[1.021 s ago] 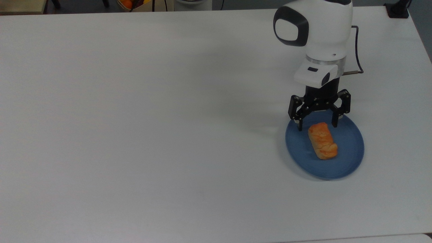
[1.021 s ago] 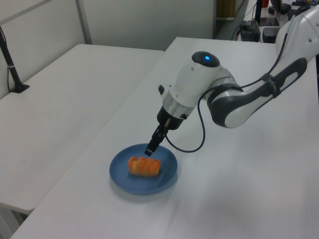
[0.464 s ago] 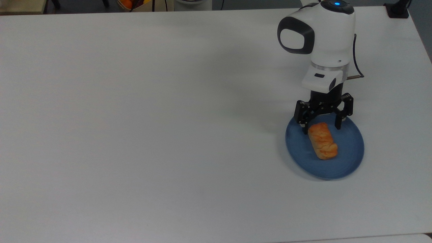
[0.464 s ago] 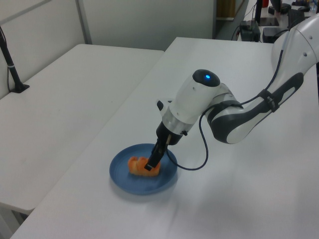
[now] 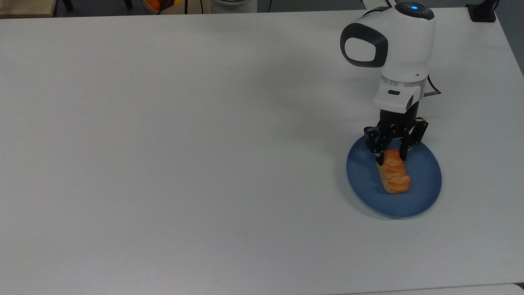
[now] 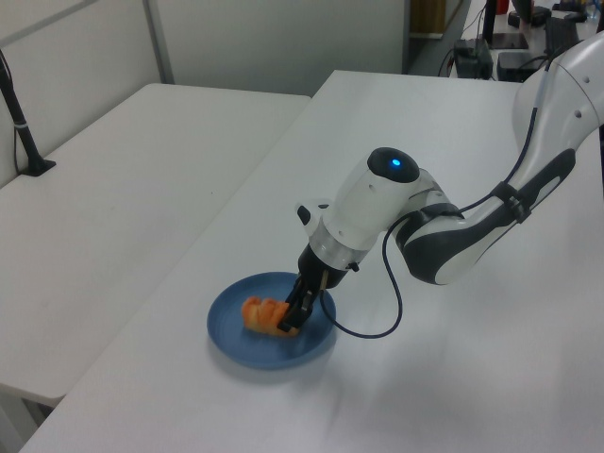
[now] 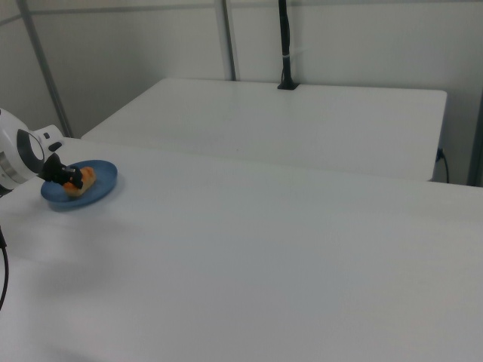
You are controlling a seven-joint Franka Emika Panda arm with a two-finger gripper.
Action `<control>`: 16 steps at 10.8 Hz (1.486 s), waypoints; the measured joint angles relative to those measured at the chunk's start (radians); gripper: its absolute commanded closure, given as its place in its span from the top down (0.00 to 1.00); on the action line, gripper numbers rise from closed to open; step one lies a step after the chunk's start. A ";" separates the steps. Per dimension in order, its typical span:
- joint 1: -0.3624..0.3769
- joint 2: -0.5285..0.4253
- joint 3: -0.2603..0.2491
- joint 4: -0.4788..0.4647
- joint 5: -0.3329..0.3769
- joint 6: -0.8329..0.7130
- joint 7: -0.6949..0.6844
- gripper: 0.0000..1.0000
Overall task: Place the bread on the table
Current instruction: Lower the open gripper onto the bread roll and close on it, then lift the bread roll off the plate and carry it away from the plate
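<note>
Golden-orange bread (image 5: 394, 172) lies on the blue plate (image 5: 425, 192), its long axis running from the top view's top toward its bottom, and the gripper (image 5: 391, 157) straddles its upper end crosswise, fingers narrowed against the crust, above the white tabletop (image 5: 204, 143).
</note>
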 measured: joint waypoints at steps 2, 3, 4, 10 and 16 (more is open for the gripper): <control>-0.001 0.000 0.000 0.002 0.000 0.000 0.000 0.10; -0.002 0.000 0.000 0.003 0.000 0.000 0.000 0.10; -0.003 0.000 0.000 0.003 0.000 0.000 0.000 0.10; -0.028 -0.074 0.000 -0.010 0.002 0.000 0.002 0.10; -0.151 -0.411 0.001 -0.296 0.093 -0.089 -0.035 0.10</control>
